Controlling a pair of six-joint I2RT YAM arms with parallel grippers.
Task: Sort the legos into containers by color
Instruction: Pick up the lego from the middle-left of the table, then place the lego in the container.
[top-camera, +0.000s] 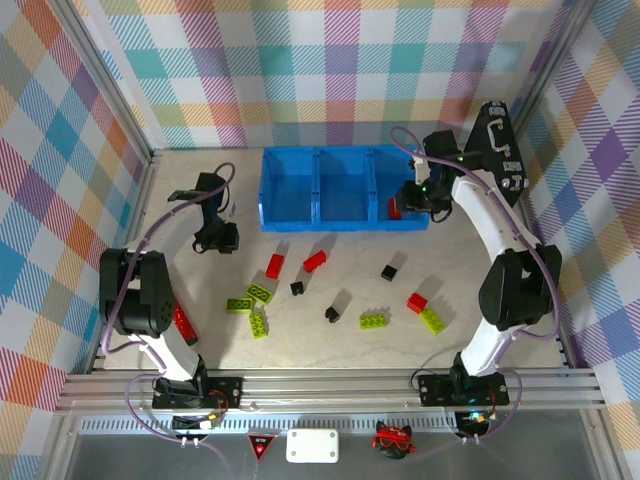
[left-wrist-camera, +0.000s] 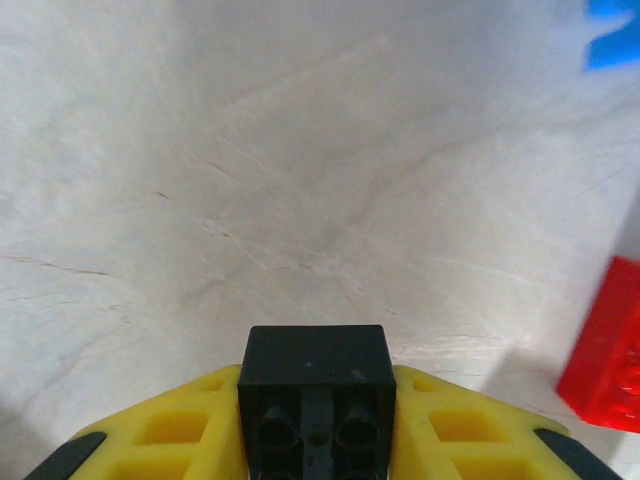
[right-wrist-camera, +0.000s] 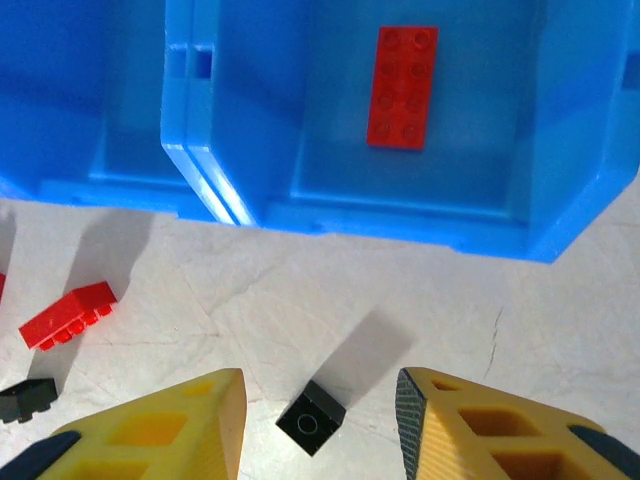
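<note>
Plaid walls all round, pale scuffed table (top-camera: 450, 270). From the top cam I see the blue bins (top-camera: 340, 222) at the back and the legos (top-camera: 375, 319) (red, green, black) scattered in front of them. Left claw (top-camera: 216, 238) sits left of the bins, right claw (top-camera: 412, 200) at the right bin's front wall.

Left wrist cam gives what the top can't: that claw is clamped on a black brick (left-wrist-camera: 317, 375), squeezed across its flat sides, hollow underside facing me. Hard, light, slick plastic, so I'd guess flat sides are the place to grab, not the studs.

Right wrist cam: claw about half open and empty, a black cube (right-wrist-camera: 311, 418) on the table under the gap. One red brick (right-wrist-camera: 402, 86) already lies in the bin, which the top cam barely shows.
</note>
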